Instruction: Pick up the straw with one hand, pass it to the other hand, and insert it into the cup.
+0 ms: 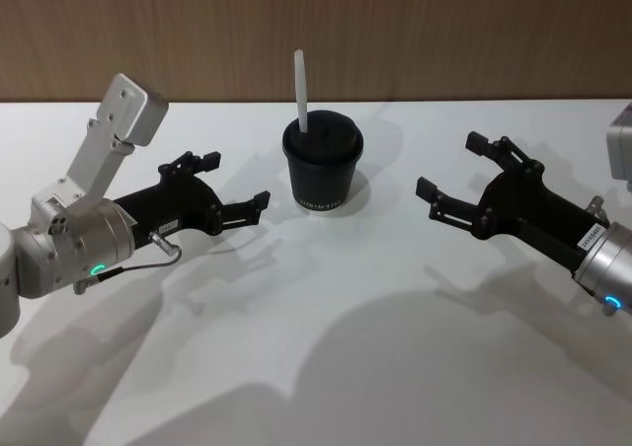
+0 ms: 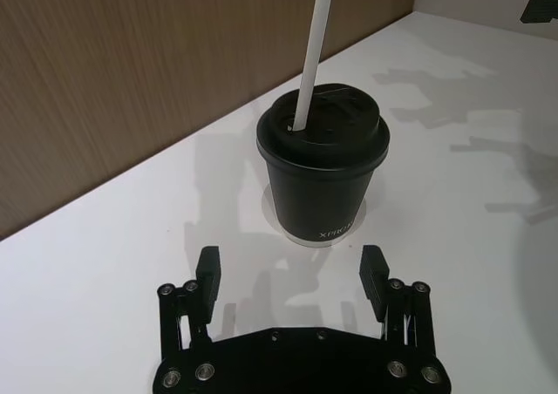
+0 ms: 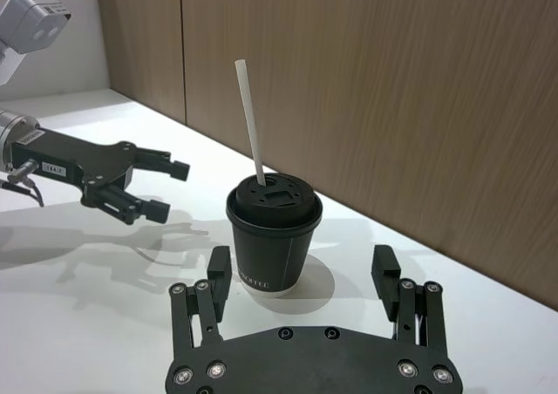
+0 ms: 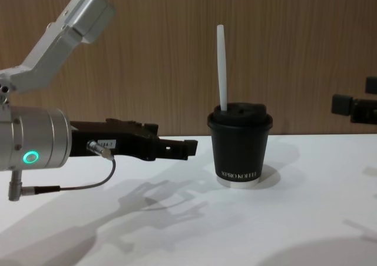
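The black cup (image 1: 323, 175) stands upright at the middle back of the white table. The white straw (image 1: 300, 81) stands in its lid, leaning slightly, with most of its length above the lid (image 4: 222, 72). My left gripper (image 1: 235, 180) hovers to the cup's left, open and holding nothing, fingers pointing at the cup. My right gripper (image 1: 450, 165) hovers to the cup's right, also open and holding nothing. In the left wrist view the cup (image 2: 323, 180) stands just beyond the spread fingertips (image 2: 373, 263). The right wrist view shows the cup (image 3: 273, 237) ahead of its own spread fingers (image 3: 384, 263).
A wooden wall (image 1: 395, 32) runs along the table's back edge close behind the cup. The white table (image 1: 326, 347) stretches bare toward me, crossed by the arms' shadows. A thin cable (image 4: 88, 186) loops under the left wrist.
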